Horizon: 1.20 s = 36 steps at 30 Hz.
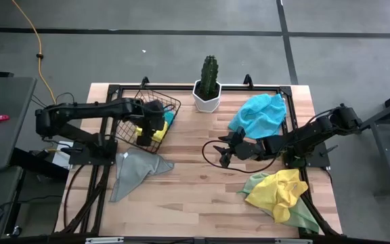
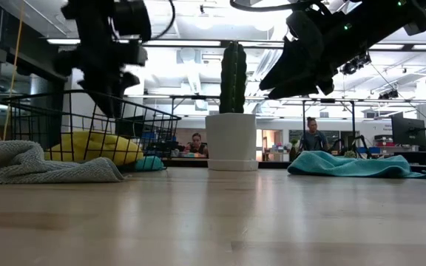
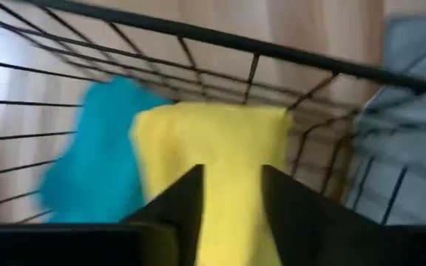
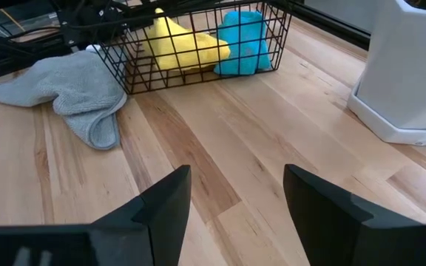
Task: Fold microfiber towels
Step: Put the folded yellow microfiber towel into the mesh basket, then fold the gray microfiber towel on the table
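Observation:
A folded yellow towel (image 3: 213, 140) and a turquoise towel (image 3: 98, 159) lie in the wire basket (image 1: 156, 102) at the far left. My left gripper (image 3: 231, 171) is closing over the yellow one, fingers pointing down and clear of it in the low view (image 2: 115, 109). A grey towel (image 1: 133, 171) lies crumpled on the table just in front of the basket. Another turquoise towel (image 1: 258, 114) lies at the far right. A yellow towel (image 1: 280, 190) rests on a pale green one (image 1: 303, 215) at the near right. My right gripper (image 4: 237, 174) waits open above mid-table.
A cactus in a white pot (image 1: 208, 87) stands at the far edge, in the middle. A black frame (image 1: 291, 108) runs along the table's sides. Bare wood (image 1: 195, 196) lies between the grey towel and the yellow pile. People sit in the room behind (image 2: 314, 134).

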Each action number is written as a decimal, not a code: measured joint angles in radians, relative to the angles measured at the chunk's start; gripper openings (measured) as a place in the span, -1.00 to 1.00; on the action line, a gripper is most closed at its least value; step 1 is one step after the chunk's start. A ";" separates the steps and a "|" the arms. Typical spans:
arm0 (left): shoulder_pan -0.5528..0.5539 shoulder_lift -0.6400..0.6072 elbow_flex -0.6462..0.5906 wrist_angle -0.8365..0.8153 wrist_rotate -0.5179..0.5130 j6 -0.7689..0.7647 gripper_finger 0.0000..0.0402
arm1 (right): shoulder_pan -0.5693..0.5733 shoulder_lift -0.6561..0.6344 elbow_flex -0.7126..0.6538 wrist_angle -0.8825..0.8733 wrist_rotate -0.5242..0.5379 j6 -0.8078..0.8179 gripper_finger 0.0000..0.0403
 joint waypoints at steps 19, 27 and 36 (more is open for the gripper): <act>0.150 0.239 -0.119 0.185 0.191 -0.089 -1.00 | 0.000 0.000 0.000 0.000 -0.002 0.000 0.04; 0.150 0.201 0.012 0.080 0.055 -0.052 -1.00 | 0.000 0.000 0.000 0.000 -0.002 -0.018 0.04; 0.163 0.121 0.160 0.165 -0.126 -0.062 -1.00 | 0.000 0.000 0.000 0.013 -0.002 -0.015 0.04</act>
